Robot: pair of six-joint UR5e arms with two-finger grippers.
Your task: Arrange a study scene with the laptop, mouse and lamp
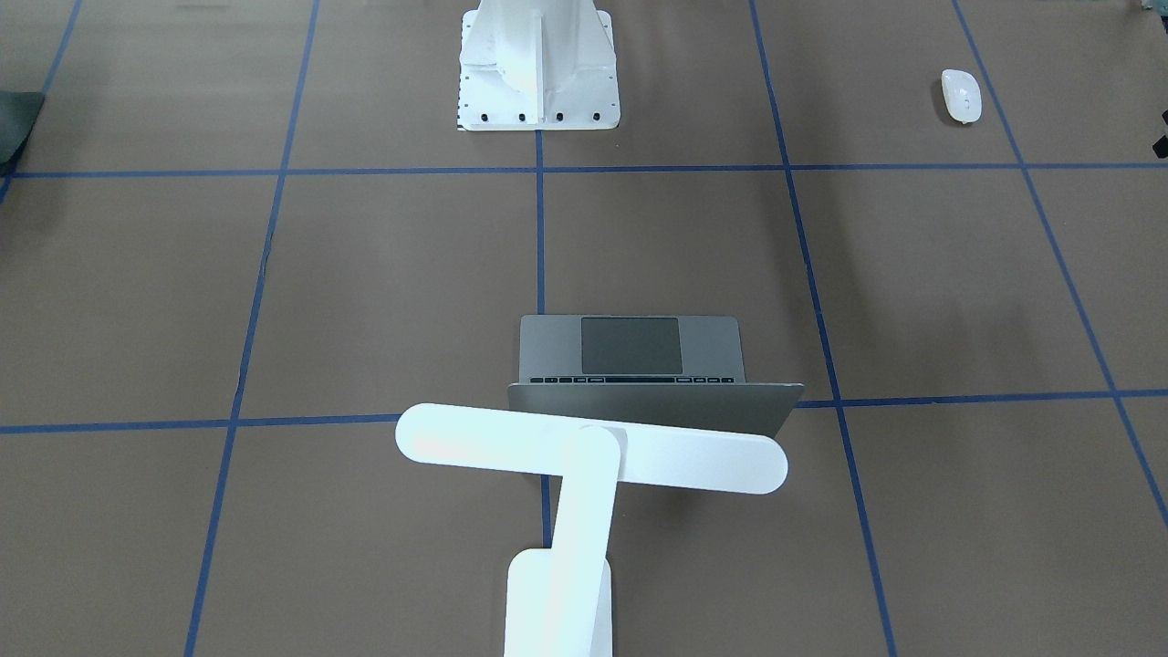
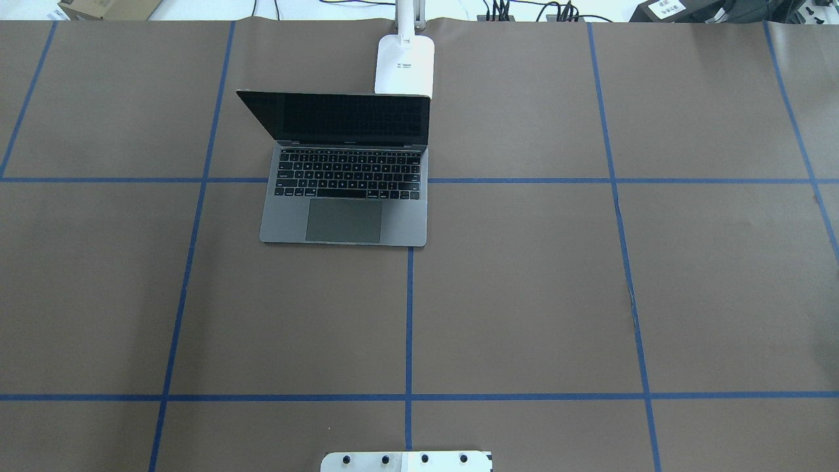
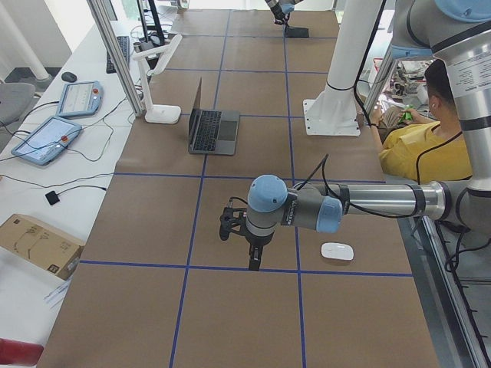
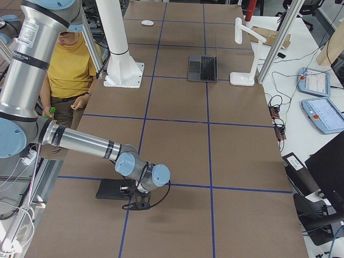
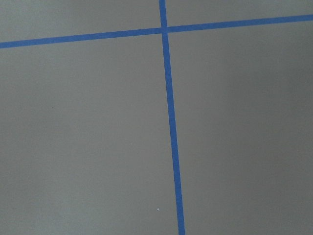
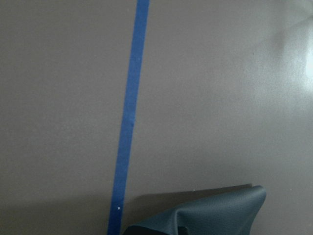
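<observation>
The mouse [image 1: 961,96] looks light, smooth and slippery; I'd pinch its long sides low. Whether my left end effector [image 3: 254,261] is apart or together, I cannot tell.

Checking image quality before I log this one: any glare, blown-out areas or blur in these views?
Front-facing view: the lamp is blown out white, detail lost. Right wrist view: a glare patch on the table at the right edge. Left wrist view: evenly lit, tape lines sharp.
</observation>
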